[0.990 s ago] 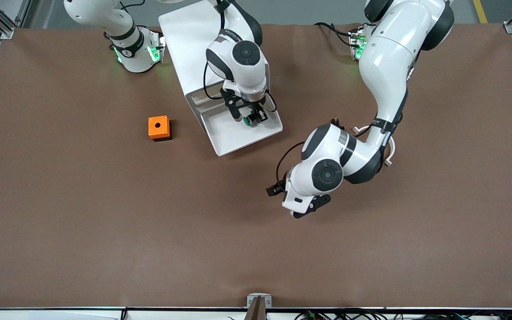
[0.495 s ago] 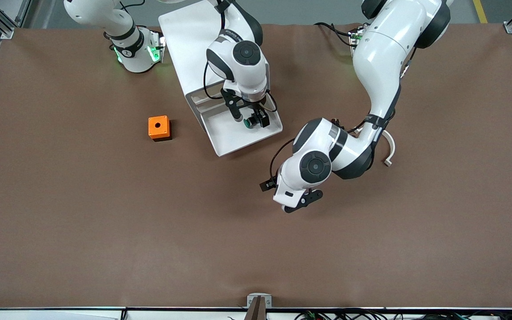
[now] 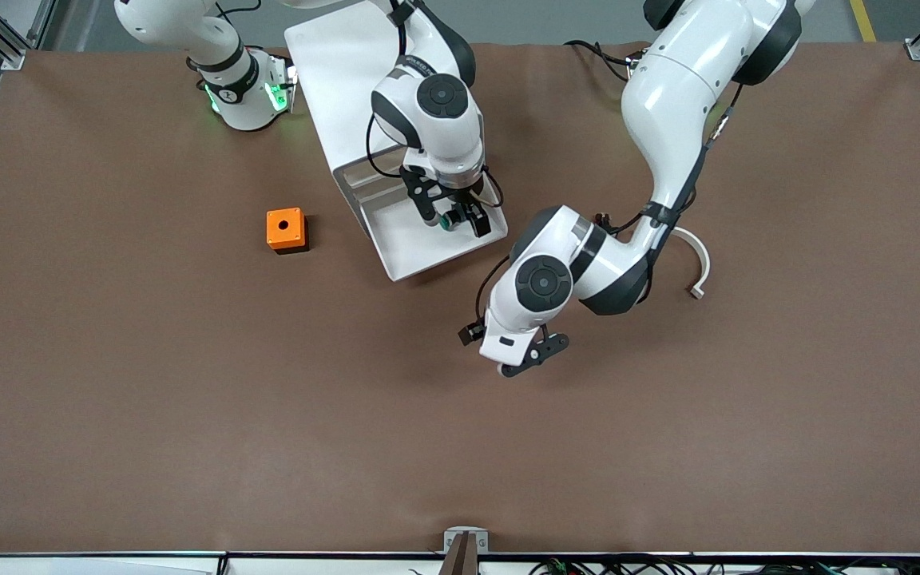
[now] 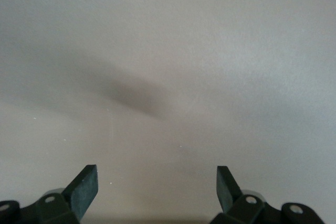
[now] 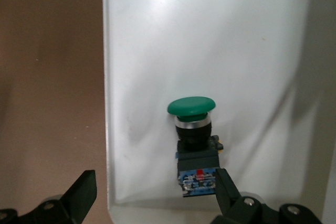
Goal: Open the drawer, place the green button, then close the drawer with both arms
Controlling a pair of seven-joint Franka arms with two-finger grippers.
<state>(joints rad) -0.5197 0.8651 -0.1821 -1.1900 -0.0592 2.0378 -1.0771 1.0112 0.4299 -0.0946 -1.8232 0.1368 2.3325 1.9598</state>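
Lying in the open drawer point(image 3: 436, 243), the button point(image 5: 193, 129) is sitting between the right gripper's point(image 3: 454, 219) parted fingers (released, seemingly); the left gripper point(image 3: 525, 363), hovering over bare table with fingers spread, is needing to push the drawer shut.

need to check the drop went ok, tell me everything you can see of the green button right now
The button has a round, domed green cap, a thin silver ring under it, a black body and a blue block with a red spot at its rear. It looks like plastic. It lies on its side on the white floor of the open drawer, with nothing gripping it. The right hand hovers just above it with fingers spread, one fingertip close beside the blue end; whether they touch cannot be told.
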